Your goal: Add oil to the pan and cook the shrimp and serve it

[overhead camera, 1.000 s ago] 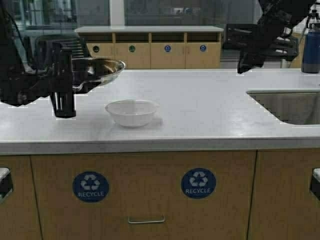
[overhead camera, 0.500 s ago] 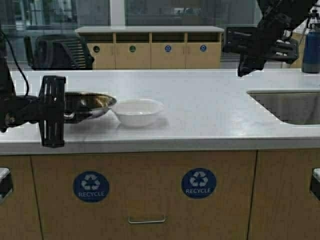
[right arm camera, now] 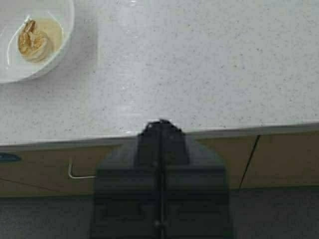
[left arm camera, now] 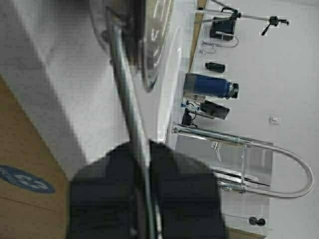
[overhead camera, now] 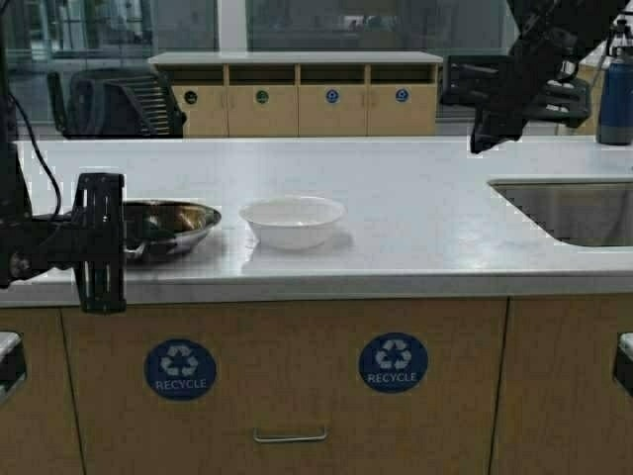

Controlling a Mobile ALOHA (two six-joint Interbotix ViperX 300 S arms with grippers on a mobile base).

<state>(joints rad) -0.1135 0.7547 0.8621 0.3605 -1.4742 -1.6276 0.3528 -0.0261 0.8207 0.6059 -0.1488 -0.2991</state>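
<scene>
The steel pan (overhead camera: 168, 223) sits low on the white counter (overhead camera: 415, 213) at the left. My left gripper (overhead camera: 121, 239) is shut on its thin steel handle (left arm camera: 124, 94), just off the counter's front edge. To the pan's right, a small gap away, stands a white bowl (overhead camera: 293, 220). In the right wrist view the curled shrimp (right arm camera: 33, 42) lies in that bowl (right arm camera: 60, 47) on a pale yellow film; I cannot tell whether this is the oil. High over the back right of the counter, my right gripper (overhead camera: 485, 139) is shut and holds nothing (right arm camera: 159, 124).
A sink (overhead camera: 579, 210) is sunk into the counter at the right. A blue bottle (overhead camera: 615, 99) stands behind it. The counter's front edge runs above cabinets with recycle stickers (overhead camera: 393, 362). Cabinets and a dark chair stand behind the counter.
My left gripper has lowered the pan from a raised tilt to the counter and drawn it back left. The white bowl has slid a little to the right. The right arm has stayed put.
</scene>
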